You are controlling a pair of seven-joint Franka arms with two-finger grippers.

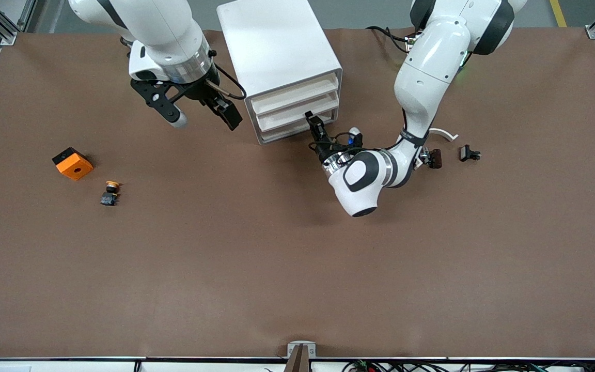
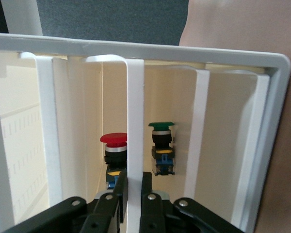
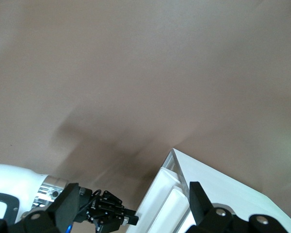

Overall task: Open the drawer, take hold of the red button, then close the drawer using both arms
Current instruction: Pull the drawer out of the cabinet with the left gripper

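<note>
A white drawer cabinet (image 1: 277, 41) stands at the table's middle, near the arms' bases. My left gripper (image 1: 312, 120) is at a middle drawer (image 1: 282, 132), near the middle of its front. In the left wrist view the left gripper (image 2: 134, 177) is shut on a white front lip (image 2: 135, 121) of that drawer. Inside, the red-capped button (image 2: 114, 145) lies on its side, one drawer above a green-capped one (image 2: 161, 141). My right gripper (image 1: 206, 122) hangs open and empty over the table beside the cabinet. In the right wrist view the right gripper (image 3: 133, 189) looks down on the cabinet's corner (image 3: 223, 179).
An orange cube (image 1: 73, 163) and an orange-yellow-capped button (image 1: 110, 192) lie toward the right arm's end. Two small dark parts (image 1: 435, 158) (image 1: 469, 153) and a white curved piece (image 1: 444, 134) lie by the left arm.
</note>
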